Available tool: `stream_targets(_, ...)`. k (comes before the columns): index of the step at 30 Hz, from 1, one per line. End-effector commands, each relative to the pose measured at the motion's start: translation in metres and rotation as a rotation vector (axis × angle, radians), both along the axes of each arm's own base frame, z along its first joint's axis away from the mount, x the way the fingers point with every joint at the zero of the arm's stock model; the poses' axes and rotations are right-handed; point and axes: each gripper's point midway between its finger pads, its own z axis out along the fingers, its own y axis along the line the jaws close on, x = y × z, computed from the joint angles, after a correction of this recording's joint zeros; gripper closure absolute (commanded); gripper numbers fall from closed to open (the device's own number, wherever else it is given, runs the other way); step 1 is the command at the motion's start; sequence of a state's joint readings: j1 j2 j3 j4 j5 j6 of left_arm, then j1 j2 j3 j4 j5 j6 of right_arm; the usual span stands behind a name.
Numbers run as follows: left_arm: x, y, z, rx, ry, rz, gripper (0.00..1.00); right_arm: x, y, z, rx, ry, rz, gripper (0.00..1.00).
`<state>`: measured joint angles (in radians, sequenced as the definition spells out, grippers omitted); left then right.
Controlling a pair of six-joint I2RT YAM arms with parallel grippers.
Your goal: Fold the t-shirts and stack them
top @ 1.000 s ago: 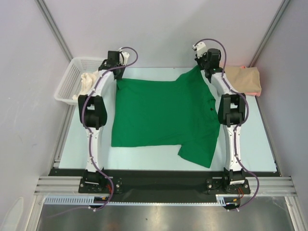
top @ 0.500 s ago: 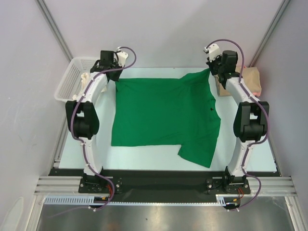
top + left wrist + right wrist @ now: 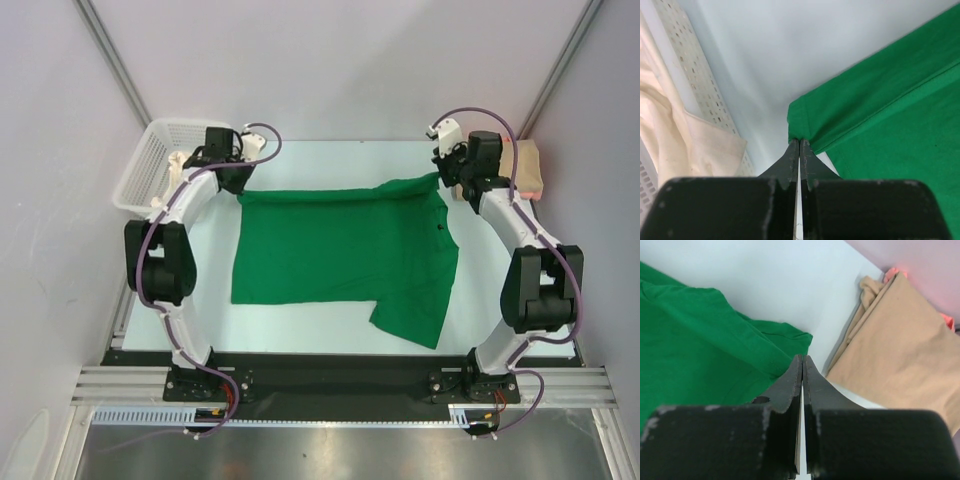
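The left gripper (image 3: 799, 145) and right gripper (image 3: 803, 360) are clamped tight on the far corners of the green tee (image 3: 340, 245), probably to fold it. The tan tee (image 3: 895, 340) waits just right of it.

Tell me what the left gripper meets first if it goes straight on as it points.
The green shirt: the left gripper is shut right at its corner. Past that, only bare table shows, though depth is unclear.

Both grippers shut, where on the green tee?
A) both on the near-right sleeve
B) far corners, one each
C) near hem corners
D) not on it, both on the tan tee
B: the left gripper pinches the far-left corner of the green t-shirt, and the right gripper pinches its far-right corner, beside the folded tan t-shirt.
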<state>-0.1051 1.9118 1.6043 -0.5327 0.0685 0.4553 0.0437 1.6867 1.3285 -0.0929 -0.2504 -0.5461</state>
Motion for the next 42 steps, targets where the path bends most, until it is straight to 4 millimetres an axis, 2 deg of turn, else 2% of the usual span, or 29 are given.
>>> stream_targets(1,0.001,-0.001,0.039,-0.018,-0.099,-0.04,1.0,-0.014,0.0,0.022,0.024,-0.038,-0.01,1.0)
stream_targets(6,-0.009,-0.001,0.034,-0.014,-0.068,-0.061,1.0,-0.037,0.0,0.011,0.025,0.002,-0.003,1.0)
stream_targets(10,-0.02,-0.001,0.027,-0.017,-0.046,-0.063,1.0,-0.064,0.003,-0.002,0.035,0.041,0.003,1.0)
stream_targets(13,-0.037,-0.001,0.01,-0.027,0.003,-0.058,1.0,-0.082,0.008,-0.014,0.052,0.086,0.005,1.0)
stream_targets(14,-0.048,-0.001,-0.007,-0.034,0.047,-0.049,0.99,-0.093,0.015,-0.023,0.057,0.111,0.025,1.0)
stream_targets(16,-0.058,-0.001,-0.016,-0.046,0.061,-0.041,1.0,-0.106,0.021,-0.034,0.058,0.143,0.04,1.0)
stream_targets(17,-0.069,-0.001,-0.03,-0.05,0.098,-0.03,1.0,-0.117,0.025,-0.045,0.055,0.17,0.05,1.0)
stream_targets(18,-0.074,-0.001,-0.035,-0.055,0.112,-0.025,1.0,-0.122,0.03,-0.048,0.057,0.178,0.062,1.0)
stream_targets(20,-0.086,0.0,-0.047,-0.066,0.157,0.0,0.92,-0.137,0.036,-0.06,0.08,0.236,0.068,0.99)
stream_targets(21,-0.089,0.0,-0.048,-0.067,0.167,0.005,0.87,-0.147,0.041,-0.064,0.085,0.264,0.084,0.83)
stream_targets(22,-0.092,0.001,-0.043,-0.071,0.161,0.011,0.77,-0.163,0.042,-0.075,0.077,0.337,0.097,0.7)
stream_targets(24,-0.099,0.001,-0.04,-0.084,0.152,0.028,0.69,-0.178,0.047,-0.075,0.066,0.366,0.135,0.48)
stream_targets(25,-0.1,0.0,-0.034,-0.092,0.134,0.022,0.68,-0.182,0.046,-0.072,0.058,0.365,0.137,0.45)
stream_targets(26,-0.097,0.0,-0.023,-0.098,0.103,0.026,0.66,-0.179,0.043,-0.067,0.053,0.342,0.122,0.43)
stream_targets(29,-0.084,-0.001,-0.011,-0.108,0.084,0.042,0.64,-0.159,0.042,-0.043,0.069,0.258,0.117,0.39)
stream_targets(31,-0.082,-0.005,-0.013,-0.122,0.119,0.039,0.66,-0.143,0.049,-0.043,0.083,0.282,0.139,0.39)
stream_targets(33,-0.075,-0.012,-0.019,-0.157,0.148,0.032,0.67,-0.133,0.055,-0.052,0.087,0.331,0.168,0.41)
stream_targets(34,-0.078,-0.015,-0.025,-0.171,0.182,0.027,0.66,-0.125,0.06,-0.065,0.101,0.389,0.188,0.41)
stream_targets(36,-0.079,-0.022,-0.038,-0.198,0.232,0.012,0.67,-0.115,0.063,-0.072,0.112,0.423,0.216,0.42)
stream_targets(37,-0.079,-0.024,-0.042,-0.203,0.246,0.01,0.68,-0.114,0.066,-0.091,0.124,0.493,0.229,0.42)
stream_targets(38,-0.08,-0.024,-0.047,-0.206,0.261,0.006,0.68,-0.103,0.067,-0.084,0.126,0.479,0.238,0.42)
stream_targets(40,-0.08,-0.025,-0.056,-0.206,0.277,0.005,0.7,-0.099,0.073,-0.091,0.128,0.515,0.28,0.42)
stream_targets(42,-0.081,-0.023,-0.061,-0.197,0.286,0.012,0.71,-0.087,0.076,-0.101,0.129,0.544,0.299,0.42)
